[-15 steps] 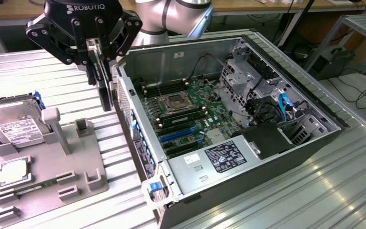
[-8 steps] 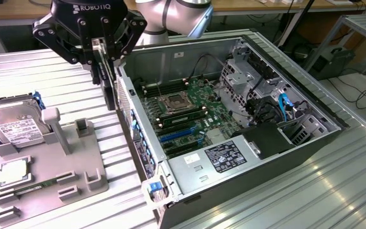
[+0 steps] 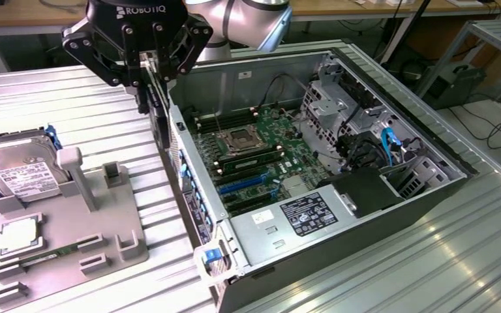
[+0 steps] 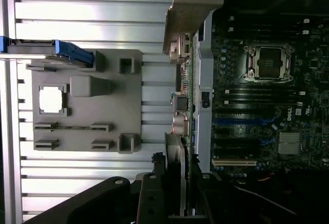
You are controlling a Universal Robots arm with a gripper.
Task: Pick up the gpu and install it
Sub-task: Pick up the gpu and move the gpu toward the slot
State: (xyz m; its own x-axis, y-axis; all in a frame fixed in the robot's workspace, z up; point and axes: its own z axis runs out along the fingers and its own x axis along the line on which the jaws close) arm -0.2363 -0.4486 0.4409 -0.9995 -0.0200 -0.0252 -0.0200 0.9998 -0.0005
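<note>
gpu (image 3: 157, 112) clamped in gripper (image 3: 152, 81) — hanging below.

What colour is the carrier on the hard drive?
Blue. The carrier on the hard drive shows best in the wrist view.

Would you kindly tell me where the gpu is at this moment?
In the exterior view, the gpu hangs edge-on in the gripper, over the open computer case's wall on the exterior view's left, between the grey fixture and the motherboard.
</note>
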